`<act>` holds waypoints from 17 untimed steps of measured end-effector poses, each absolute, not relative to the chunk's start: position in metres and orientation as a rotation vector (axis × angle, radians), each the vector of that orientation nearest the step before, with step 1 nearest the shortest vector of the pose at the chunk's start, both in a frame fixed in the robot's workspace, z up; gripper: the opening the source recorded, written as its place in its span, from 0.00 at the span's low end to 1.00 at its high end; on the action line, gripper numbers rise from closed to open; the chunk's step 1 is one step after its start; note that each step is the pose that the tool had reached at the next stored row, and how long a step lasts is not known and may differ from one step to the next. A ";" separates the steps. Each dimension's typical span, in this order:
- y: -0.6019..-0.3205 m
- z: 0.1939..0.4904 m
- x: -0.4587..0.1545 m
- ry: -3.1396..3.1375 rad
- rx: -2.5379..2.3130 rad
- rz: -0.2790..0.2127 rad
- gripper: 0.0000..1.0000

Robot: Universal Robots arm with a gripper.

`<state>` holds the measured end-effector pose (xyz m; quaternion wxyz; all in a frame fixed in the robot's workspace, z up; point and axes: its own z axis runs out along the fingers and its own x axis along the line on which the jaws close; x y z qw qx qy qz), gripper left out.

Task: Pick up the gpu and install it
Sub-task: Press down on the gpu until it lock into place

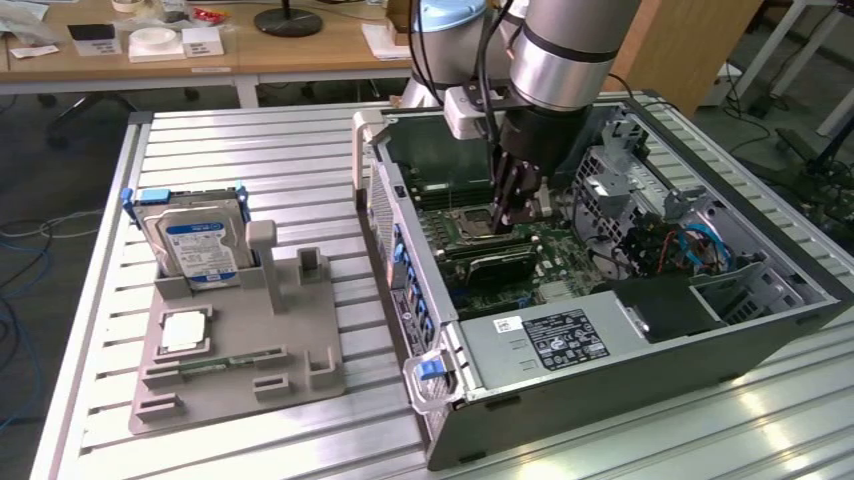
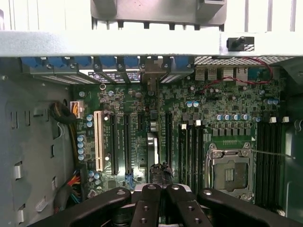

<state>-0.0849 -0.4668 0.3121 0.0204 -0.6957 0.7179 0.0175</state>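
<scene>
gripper (image 1: 518, 208) down inside computer case (image 1: 747, 300), fingers together over card (image 1: 497, 262) standing in motherboard (image 2: 142, 137) slot. install step; seating looks near done, needs firm straight press.

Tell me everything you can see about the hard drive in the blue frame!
The hard drive is a flat, silver, metal-looking box with a blue and white label on its face. It stands on edge, nearly upright, tucked inside a blue plastic frame that wraps its sides. The frame sits in a slot of a grey holder on the ribbed metal table, at the exterior view's left, apart from the open computer. Nothing else touches it.
</scene>
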 end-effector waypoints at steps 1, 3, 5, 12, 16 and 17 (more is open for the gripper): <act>-0.467 0.312 -0.085 2.226 -2.158 0.054 0.11; -0.467 0.312 -0.085 2.226 -2.158 0.054 0.11; -0.467 0.312 -0.085 2.226 -2.158 0.054 0.11; -0.467 0.311 -0.085 2.226 -2.158 0.054 0.11; -0.467 0.307 -0.085 2.226 -2.158 0.054 0.11; -0.467 0.306 -0.085 2.226 -2.158 0.054 0.11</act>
